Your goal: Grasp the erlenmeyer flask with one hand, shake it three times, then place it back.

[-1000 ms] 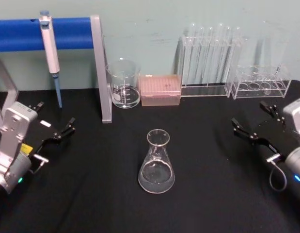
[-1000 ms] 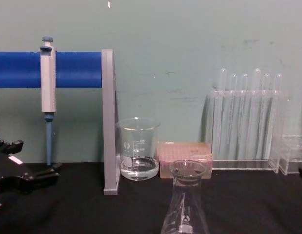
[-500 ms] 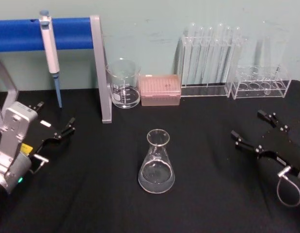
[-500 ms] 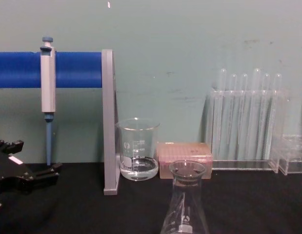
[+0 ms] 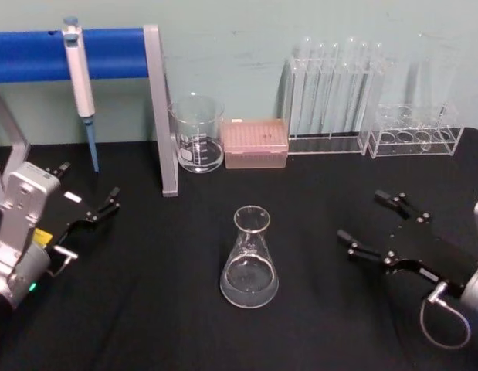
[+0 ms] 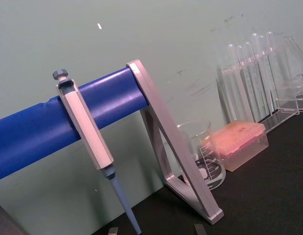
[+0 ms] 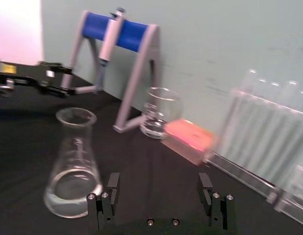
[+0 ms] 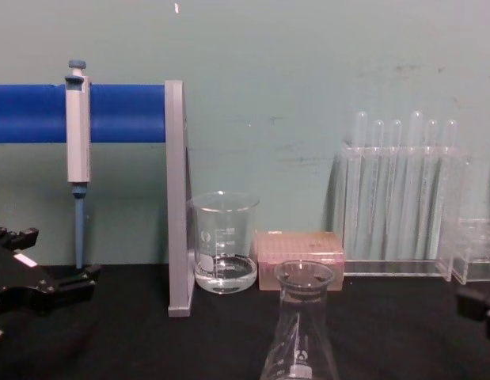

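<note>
Alignment between the right gripper (image 5: 362, 216) and the erlenmeyer flask (image 5: 249, 259) is what the coming grasp turns on. The flask stands upright on the black desk (image 5: 316, 325) with its long axis vertical, neck up, and a little clear liquid in its wide base. It lies to the left of the right gripper, beyond its fingertips and apart from them. This gripper's jaws are spread wide and empty. In the right wrist view the flask stands outside one finger, not in the gap between the two. By my judgement the gripper must shift sideways as well as forward before the neck can sit between the jaws.

The left gripper (image 5: 88, 184) rests farther from the flask, on the flask's other side, with its fingers also apart and holding nothing. The right arm is the nearer of the two, so it looks the likelier one to take the flask.

Behind the flask, well past both grippers, stand a beaker (image 5: 197, 135), a pink box (image 5: 255, 143) and a rack of test tubes (image 5: 335, 85).

White printed marks show on the flask and graduations on the beaker, but none can be read. The left gripper carries a small white tag (image 5: 71, 198) and the left arm a yellow sticker (image 5: 39, 238); both are illegible.
</note>
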Motion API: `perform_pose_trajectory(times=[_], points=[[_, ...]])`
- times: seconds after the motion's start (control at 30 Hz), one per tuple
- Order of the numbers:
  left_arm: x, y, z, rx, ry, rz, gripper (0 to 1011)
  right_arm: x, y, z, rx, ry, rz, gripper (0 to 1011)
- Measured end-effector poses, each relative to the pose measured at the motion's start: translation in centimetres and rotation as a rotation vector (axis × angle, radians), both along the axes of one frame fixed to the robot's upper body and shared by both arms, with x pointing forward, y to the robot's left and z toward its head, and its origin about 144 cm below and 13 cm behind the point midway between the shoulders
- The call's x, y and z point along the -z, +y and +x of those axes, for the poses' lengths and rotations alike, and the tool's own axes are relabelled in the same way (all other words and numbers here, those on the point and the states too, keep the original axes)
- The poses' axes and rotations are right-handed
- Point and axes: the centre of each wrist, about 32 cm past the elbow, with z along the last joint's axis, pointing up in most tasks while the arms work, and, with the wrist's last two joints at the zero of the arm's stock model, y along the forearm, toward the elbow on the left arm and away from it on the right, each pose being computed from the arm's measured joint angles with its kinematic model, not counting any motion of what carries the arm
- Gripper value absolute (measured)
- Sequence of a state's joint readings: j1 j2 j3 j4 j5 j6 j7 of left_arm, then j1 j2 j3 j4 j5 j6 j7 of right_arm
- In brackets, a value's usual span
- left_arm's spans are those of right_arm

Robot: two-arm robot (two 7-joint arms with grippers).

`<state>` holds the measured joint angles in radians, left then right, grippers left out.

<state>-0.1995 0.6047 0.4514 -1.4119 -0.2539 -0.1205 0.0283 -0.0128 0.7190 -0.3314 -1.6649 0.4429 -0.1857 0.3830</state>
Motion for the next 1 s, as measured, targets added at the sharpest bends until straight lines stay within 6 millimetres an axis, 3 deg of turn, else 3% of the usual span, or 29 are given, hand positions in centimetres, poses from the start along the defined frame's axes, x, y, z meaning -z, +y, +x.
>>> perform_pose_trajectory(times=[0.53, 1.0], points=[[0.0, 0.0, 0.0, 0.0, 0.0, 0.0, 1001, 0.4, 2.9, 2.5, -0.218, 0.001, 0.023, 1002], [0.0, 0.0, 0.0, 0.0, 0.0, 0.0, 1001, 1.0, 4.2, 4.3, -0.291, 0.027, 0.073, 1002]])
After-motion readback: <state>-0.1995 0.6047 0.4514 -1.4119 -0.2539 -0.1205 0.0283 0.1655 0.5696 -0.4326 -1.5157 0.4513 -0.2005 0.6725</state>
